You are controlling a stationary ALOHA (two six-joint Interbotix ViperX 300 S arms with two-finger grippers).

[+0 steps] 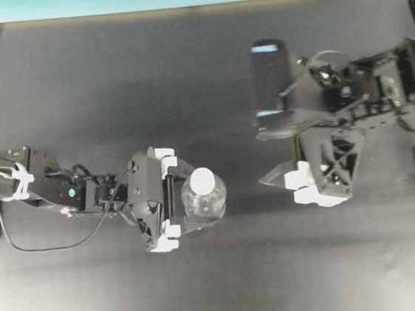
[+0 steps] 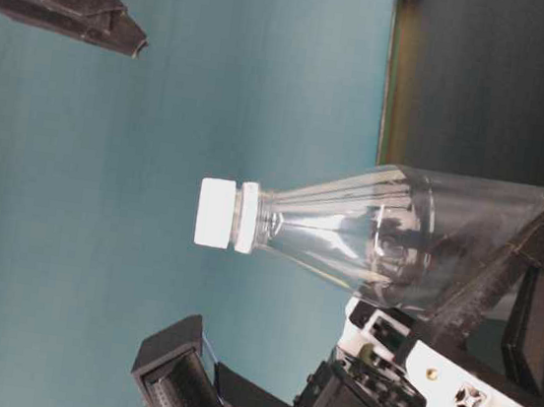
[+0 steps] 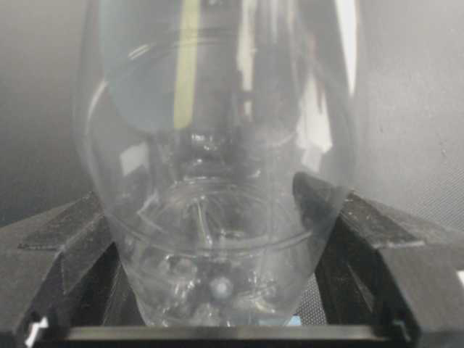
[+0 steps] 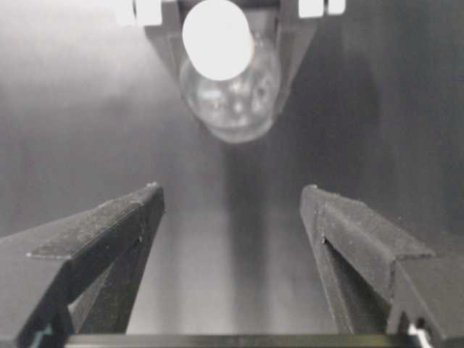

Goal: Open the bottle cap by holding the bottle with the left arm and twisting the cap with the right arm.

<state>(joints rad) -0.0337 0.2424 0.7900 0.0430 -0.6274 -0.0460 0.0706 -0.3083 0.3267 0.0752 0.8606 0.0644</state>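
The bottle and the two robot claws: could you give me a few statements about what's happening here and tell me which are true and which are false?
1. The left gripper is clamped around the bottle. True.
2. The bottle cap has already been taken off. False: the white cap sits on the bottle's neck, plain in the table-level view.
3. The right gripper is closed on the cap. False: its jaws stand wide apart with nothing between them, well clear of the bottle.
4. The bottle is clear and looks empty. True.
5. The bottle lies loose on the table. False: it is held between the left gripper's fingers.
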